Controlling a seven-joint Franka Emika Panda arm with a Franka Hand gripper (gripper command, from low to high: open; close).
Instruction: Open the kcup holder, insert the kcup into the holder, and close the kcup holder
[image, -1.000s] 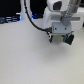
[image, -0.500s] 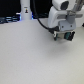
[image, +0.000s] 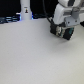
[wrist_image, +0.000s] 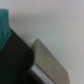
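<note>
In the exterior view my gripper (image: 62, 31) hangs from the white arm (image: 67, 12) at the back right of the pale table (image: 35, 55). It is low, over bare table. The wrist view is blurred. It shows a black boxy body (wrist_image: 17, 62), which is part of my gripper, with a grey flat panel (wrist_image: 50, 62) beside it. A green patch (wrist_image: 4, 22) sits at the frame's edge; I cannot tell whether it is the kcup. The frames do not show whether the jaws are open.
A white upright object (image: 25, 9) with a blue glow stands at the back on the exterior view's left. Dark items (image: 7, 20) line the table's far edge there.
The arm and gripper have shifted slightly toward the exterior view's right. Nothing else has visibly moved.
</note>
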